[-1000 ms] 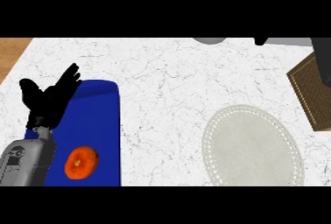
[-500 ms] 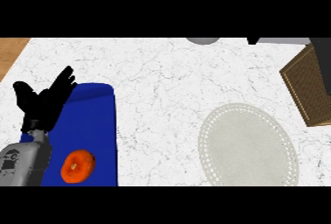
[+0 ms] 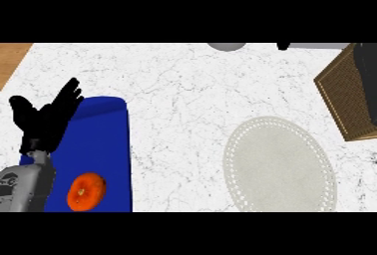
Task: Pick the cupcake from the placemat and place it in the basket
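The cupcake (image 3: 86, 191) shows as an orange round thing lying on the blue placemat (image 3: 106, 144) at the lower left. My left hand (image 3: 44, 122) stands over the placemat's left edge, open with fingers up and spread. It holds nothing and sits apart from the cupcake, farther up the view. The brown wicker basket (image 3: 344, 94) is at the right edge, partly cut off by the frame. My right hand does not show.
A pale oval mat (image 3: 280, 164) with a dotted rim lies on the white marble counter (image 3: 191, 89) between placemat and basket. A grey round object (image 3: 226, 46) and a small dark shape (image 3: 283, 46) peek in at the top edge. A wooden strip (image 3: 11, 60) borders the far left.
Everything has drifted slightly to the left in the view, and more of the basket shows at the right. The left hand keeps its open pose.
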